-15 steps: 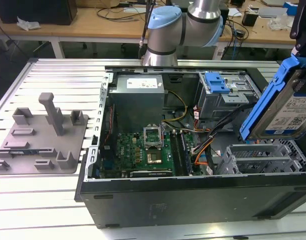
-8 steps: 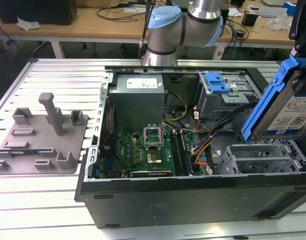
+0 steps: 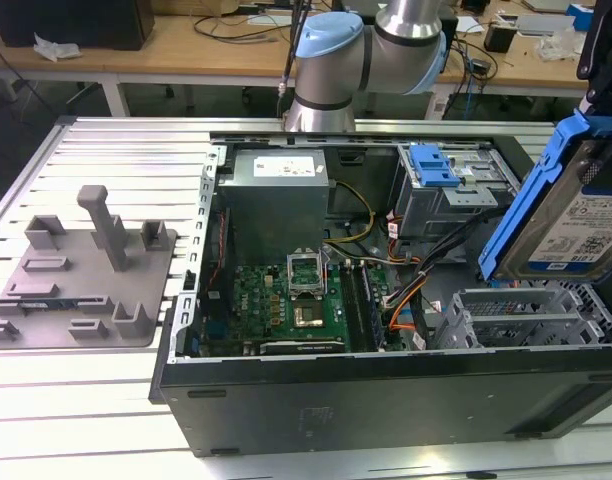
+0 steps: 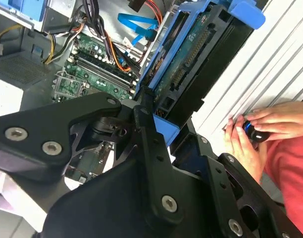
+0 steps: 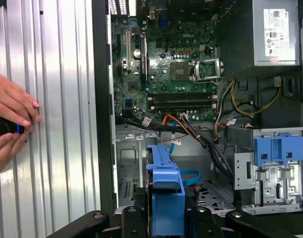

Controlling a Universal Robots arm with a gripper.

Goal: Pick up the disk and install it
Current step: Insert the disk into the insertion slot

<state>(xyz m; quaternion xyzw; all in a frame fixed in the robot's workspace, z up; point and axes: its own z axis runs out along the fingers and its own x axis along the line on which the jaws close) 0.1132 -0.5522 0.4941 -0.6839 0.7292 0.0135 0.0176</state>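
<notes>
The slatted metal table (image 3: 106,150) carries an open computer case (image 3: 386,400) lying on its side. Inside the case sit a grey power supply box (image 3: 276,190) at the far wall, a green motherboard (image 3: 286,300) in the middle with cables beside it, and a metal drive cage (image 3: 446,200) with a blue latch piece (image 3: 433,165) on top. The disk (image 3: 576,220) is outside the cage (tilted, label outward), in the air above the case's end at the exterior view's right. The gripper (image 5: 165,201) is clamped on the disk's blue carrier. Beside the case a person's hands (image 5: 10,119) rest on the table around a small black device (image 5: 3,128).
</notes>
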